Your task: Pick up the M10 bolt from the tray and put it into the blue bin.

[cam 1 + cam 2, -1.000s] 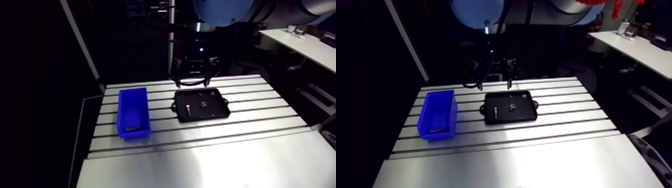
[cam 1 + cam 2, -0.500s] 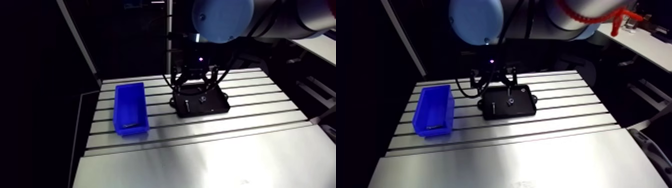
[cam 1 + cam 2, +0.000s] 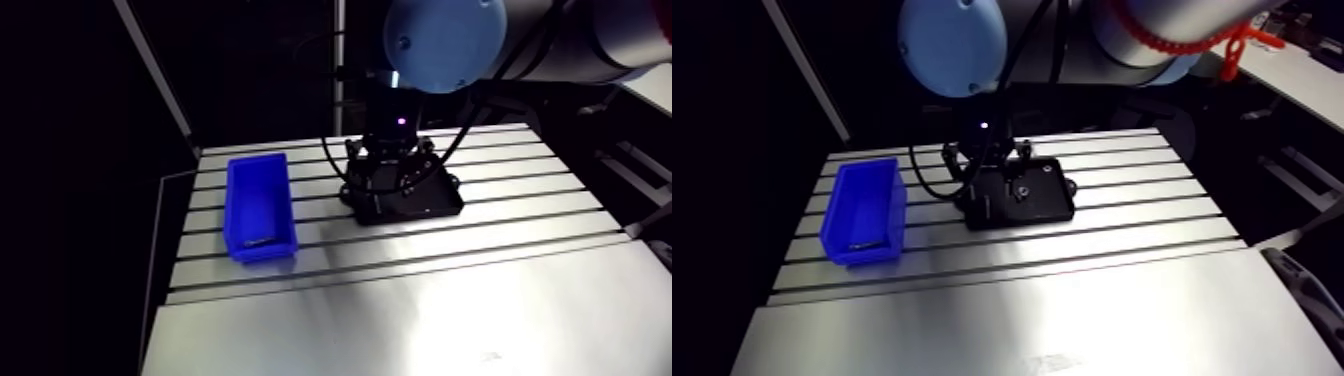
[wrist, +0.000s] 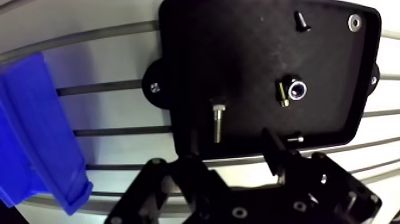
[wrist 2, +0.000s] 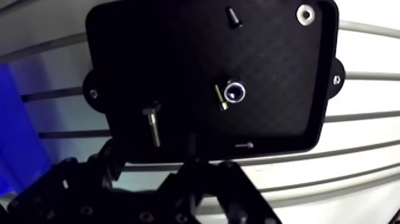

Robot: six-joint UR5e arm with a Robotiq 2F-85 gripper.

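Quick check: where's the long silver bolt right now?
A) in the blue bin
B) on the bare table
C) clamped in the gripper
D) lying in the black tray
D: the bolt lies flat in the black tray, just ahead of the open gripper.

Workshop or robotics lab bench: slotted aluminium table (image 3: 420, 300), blue parts bin (image 3: 258, 195), black tray (image 4: 250, 53) holding a bolt (image 4: 218, 122).

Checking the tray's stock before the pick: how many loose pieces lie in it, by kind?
Long bolt: 1
Small screws: 3
Ring-shaped pieces: 2
Total: 6
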